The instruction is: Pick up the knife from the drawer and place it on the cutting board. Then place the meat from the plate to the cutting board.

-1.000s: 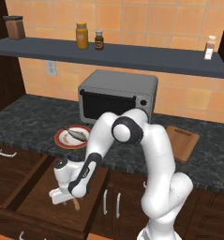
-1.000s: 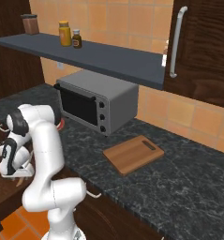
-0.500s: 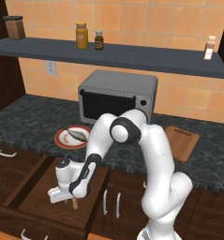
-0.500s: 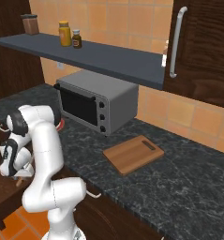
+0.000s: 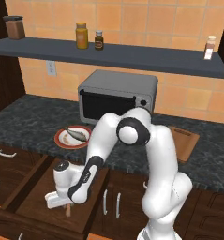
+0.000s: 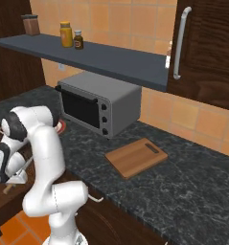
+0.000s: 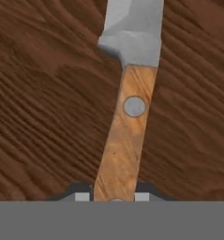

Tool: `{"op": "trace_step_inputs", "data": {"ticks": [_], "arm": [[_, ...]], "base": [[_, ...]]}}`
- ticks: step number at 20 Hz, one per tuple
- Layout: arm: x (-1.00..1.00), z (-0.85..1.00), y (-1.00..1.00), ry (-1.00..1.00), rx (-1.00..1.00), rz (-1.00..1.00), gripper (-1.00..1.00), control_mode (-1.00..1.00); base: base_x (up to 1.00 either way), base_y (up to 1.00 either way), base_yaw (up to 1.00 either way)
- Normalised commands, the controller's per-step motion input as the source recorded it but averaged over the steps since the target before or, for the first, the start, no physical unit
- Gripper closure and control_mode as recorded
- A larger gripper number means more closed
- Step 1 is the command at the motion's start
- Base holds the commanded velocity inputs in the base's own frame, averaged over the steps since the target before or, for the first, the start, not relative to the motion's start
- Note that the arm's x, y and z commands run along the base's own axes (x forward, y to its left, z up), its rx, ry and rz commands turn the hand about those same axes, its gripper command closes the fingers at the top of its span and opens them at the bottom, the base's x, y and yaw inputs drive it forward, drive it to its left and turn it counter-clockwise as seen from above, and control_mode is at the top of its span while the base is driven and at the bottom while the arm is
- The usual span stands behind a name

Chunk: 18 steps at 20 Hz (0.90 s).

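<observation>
gripper (image 7: 114, 197) closed on the knife (image 7: 127, 126) handle, 1 finger each side | knife flat on drawer (image 5: 36, 201) floor, long axis running away from the hand, blade far end | cutting board (image 5: 182, 142) up on counter, far right, beyond plate (image 5: 73, 137) with meat (image 5: 78, 134)

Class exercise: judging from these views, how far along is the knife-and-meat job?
Done: the drawer stands open. In hand: the end effector is shut on the knife handle, down at the drawer floor. Left: carry the knife to the bare cutting board, then move the meat from the plate.
</observation>
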Motion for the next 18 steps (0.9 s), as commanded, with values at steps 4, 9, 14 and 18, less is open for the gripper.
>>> {"op": "trace_step_inputs", "data": {"ticks": [4, 9, 14, 18], "arm": [[-0.92, 0.96, 0.37, 0.03, 0.00, -0.07, 1.00, -1.00], [-0.75, 1.00, 0.12, 0.07, 0.00, -0.16, 1.00, -1.00], [-0.55, 1.00, -0.32, 0.01, 0.00, -0.17, 1.00, -1.00], [-0.69, 1.00, -0.82, 0.00, 0.00, -0.07, 1.00, -1.00]], "base": [[0.00, 0.00, 0.00], [0.00, 0.00, 0.00], [0.00, 0.00, 0.00], [0.00, 0.00, 0.00]]}}
